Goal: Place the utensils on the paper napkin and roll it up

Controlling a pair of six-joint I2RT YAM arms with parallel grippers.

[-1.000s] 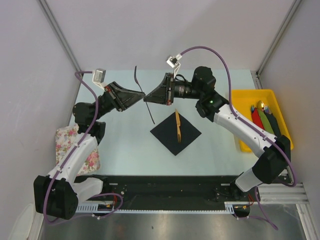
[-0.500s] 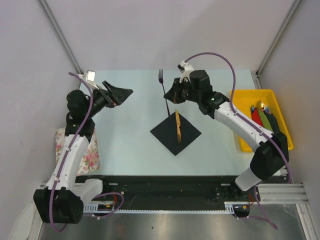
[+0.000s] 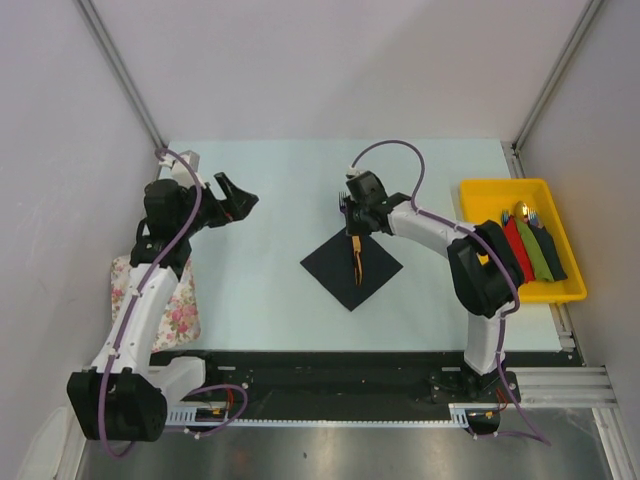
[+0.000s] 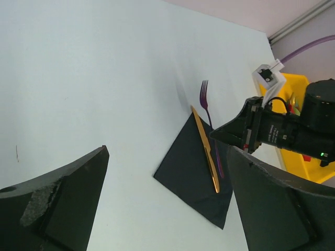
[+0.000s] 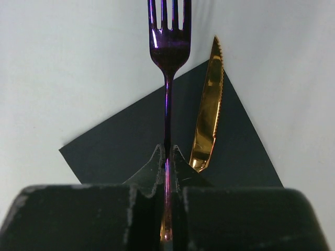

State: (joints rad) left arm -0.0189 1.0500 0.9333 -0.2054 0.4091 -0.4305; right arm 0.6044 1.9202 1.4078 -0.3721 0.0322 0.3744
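The right fingers (image 5: pixel 148 175) are closed on the fork (image 5: pixel 168 52) handle. Its long axis runs parallel to the knife (image 5: pixel 208 104), just beside it over the napkin (image 5: pixel 115 146), with the tines past the corner. Expect to lower it alongside. The left fingers (image 4: pixel 68 204) stand open, well apart.

Pale green table (image 3: pixel 270 190) carrying a napkin, a tray and a cloth.
The black paper napkin (image 3: pixel 335 268) lies flat as a diamond, its far corner under the right gripper (image 3: pixel 352 222) and the rest spreading toward the near side. A yellow tray (image 3: pixel 500 184) sits well off to that gripper's right, at the table's edge. A floral cloth (image 3: pixel 185 322) lies near-left of the left gripper (image 3: pixel 238 193), at the left edge.
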